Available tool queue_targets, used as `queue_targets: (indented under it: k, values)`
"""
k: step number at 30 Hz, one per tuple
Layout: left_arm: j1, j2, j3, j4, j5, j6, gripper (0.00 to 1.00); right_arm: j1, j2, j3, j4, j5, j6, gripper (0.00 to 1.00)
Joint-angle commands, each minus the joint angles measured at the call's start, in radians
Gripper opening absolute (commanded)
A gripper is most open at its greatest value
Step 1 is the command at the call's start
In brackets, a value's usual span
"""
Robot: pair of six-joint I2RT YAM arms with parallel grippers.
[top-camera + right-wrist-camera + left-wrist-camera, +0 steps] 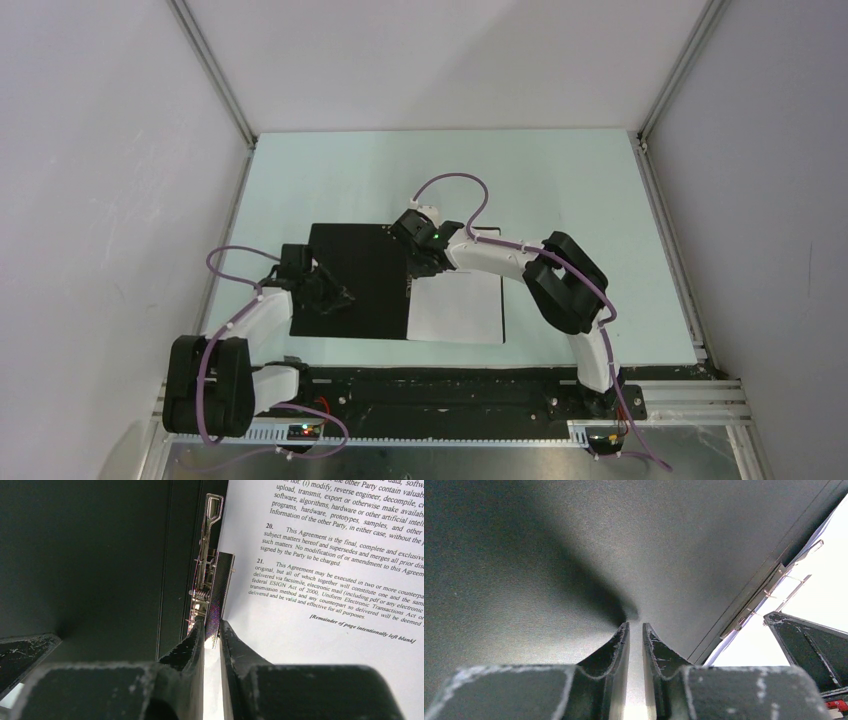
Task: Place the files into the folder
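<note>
The folder (350, 285) lies open on the table with its black inside up (574, 540) (100, 555). A white printed sheet of the files (457, 305) (325, 555) rests on its right half. Whether a second sheet lies under it I cannot tell. My left gripper (338, 298) (635, 626) stands on the left black flap, jaws nearly together with nothing between them. My right gripper (420, 268) (211, 625) is at the spine, shut on the lever plate of the metal clip (206, 565) (769, 597), which stands beside the sheet's left edge.
The pale green table (560, 190) is walled in by white panels left, back and right. A black rail (450, 385) with the arm bases runs along the near edge. A finger of the right gripper (809, 645) shows in the left wrist view.
</note>
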Motion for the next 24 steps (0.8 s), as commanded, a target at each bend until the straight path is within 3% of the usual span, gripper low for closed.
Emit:
queue_targets:
  k: [1,24]
  values:
    - [0.014,0.007,-0.005,0.012,-0.018,-0.01,0.2,0.017,-0.026,0.007,-0.013,0.001,0.008,0.06]
    - [0.022,0.018,0.002,0.012,-0.033,-0.031,0.19,0.028,-0.059,-0.016,-0.015,-0.02,0.008,0.04]
